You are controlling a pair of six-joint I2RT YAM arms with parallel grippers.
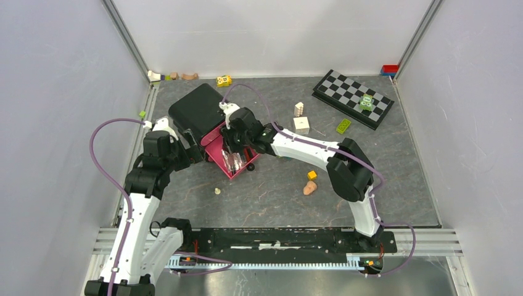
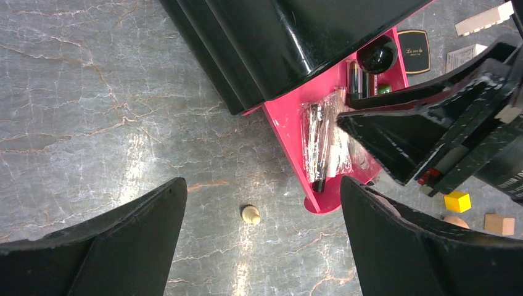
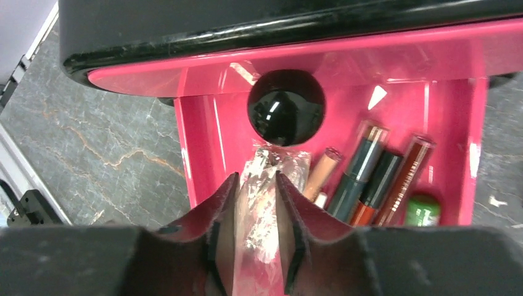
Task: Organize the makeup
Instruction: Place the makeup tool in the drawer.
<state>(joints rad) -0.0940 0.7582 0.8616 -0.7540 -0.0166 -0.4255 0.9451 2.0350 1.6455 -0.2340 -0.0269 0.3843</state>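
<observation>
1. Black case [image 1: 197,111] on the tabletop [image 1: 277,203], with the pink tray [image 3: 203,142] standing out from under it toward the near side. Both arms crowd this one spot.
   - The left hand [image 2: 262,184] hangs wide open and empty, just beside the tray's near corner. The right hand [image 3: 256,177] is above the tray.
   - Risk: a sideways move by either arm shoves the tray or skids the whole case. The two hands are also near enough to clash.
2. Clear-wrapped packet [image 3: 288,165] of brushes, lying along the tray's left side.
   - The right hand's fingers stand narrowly apart at the packet. Cannot tell whether the pads press on the film.
   - Risk: the crinkled film catches on a fingertip, and a lift then carries the packet up and out of the tray.
3. Black round piece [image 3: 285,108] at the back of the tray, touching the packet's far end.
   - Risk: a forward nudge of the packet pushes it, and it looks likely to roll.
4. Tubes [image 3: 370,179] lie side by side to the right of the packet, with a green-capped piece [image 3: 423,209] at the right wall.
   - Risk: their round bodies mean a knock to the tray could roll them under the fingers.
5. Black square compact [image 2: 413,43] lies flat on the tabletop beyond the tray, not yet in it.
   - Risk: it is thin and flat, so probably awkward to pinch. A sweep of the right arm could slide it away.
6. Peach piece [image 1: 309,188] and yellow block [image 1: 312,175] sit close together, well apart from the tray.
   - Risk: the block gets picked in place of the makeup.
7. Small cream piece [image 2: 250,214] just off the tray's near corner; too small to identify.
</observation>
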